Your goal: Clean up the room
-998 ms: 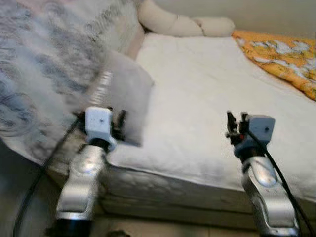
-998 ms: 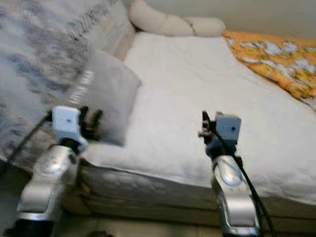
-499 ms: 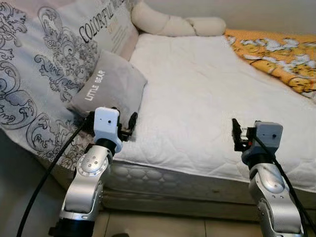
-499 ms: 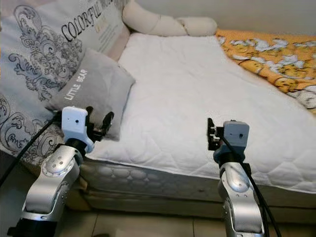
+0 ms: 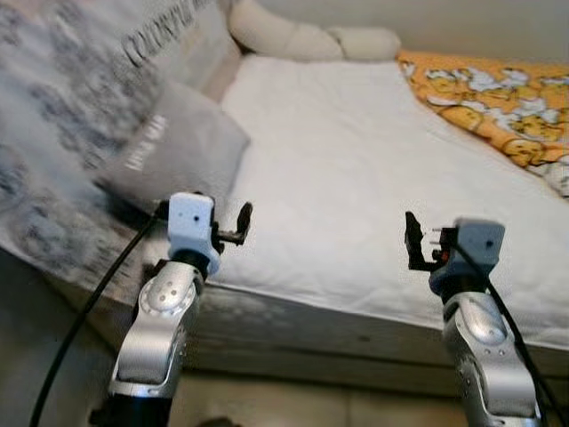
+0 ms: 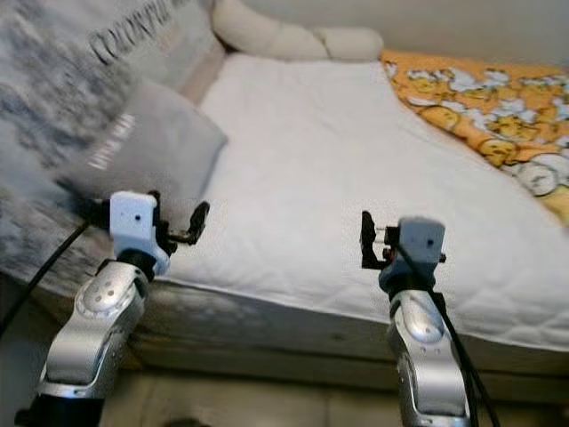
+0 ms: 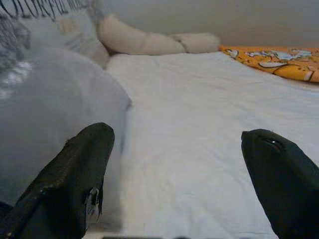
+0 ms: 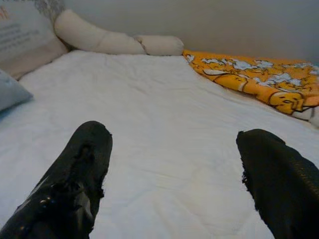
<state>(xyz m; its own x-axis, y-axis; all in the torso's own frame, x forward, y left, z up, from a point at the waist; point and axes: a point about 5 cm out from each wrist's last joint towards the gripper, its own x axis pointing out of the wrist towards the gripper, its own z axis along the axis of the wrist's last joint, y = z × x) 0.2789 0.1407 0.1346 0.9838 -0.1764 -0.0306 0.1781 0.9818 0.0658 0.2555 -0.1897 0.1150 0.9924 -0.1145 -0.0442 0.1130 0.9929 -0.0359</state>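
A bed with a white quilted mattress point(image 5: 356, 151) lies in front of me. A small grey cushion point(image 5: 178, 151) with white lettering rests on its left side, leaning on a large patterned grey pillow point(image 5: 62, 124). An orange printed blanket point(image 5: 489, 89) is bunched at the far right. My left gripper point(image 5: 236, 224) hovers open at the bed's near edge, just right of the grey cushion point(image 7: 50, 109). My right gripper point(image 5: 414, 242) is open over the near edge further right, nothing between its fingers point(image 8: 84, 164).
A long cream bolster point(image 5: 311, 40) lies along the head of the bed by the wall. The mattress side point(image 5: 311, 329) and tiled floor point(image 5: 293, 405) are just below my arms. A black cable point(image 5: 80, 329) hangs from the left arm.
The whole picture has shifted and blurred on the left, so the camera moved. Both grippers stay open but have shifted over the bed's near edge.
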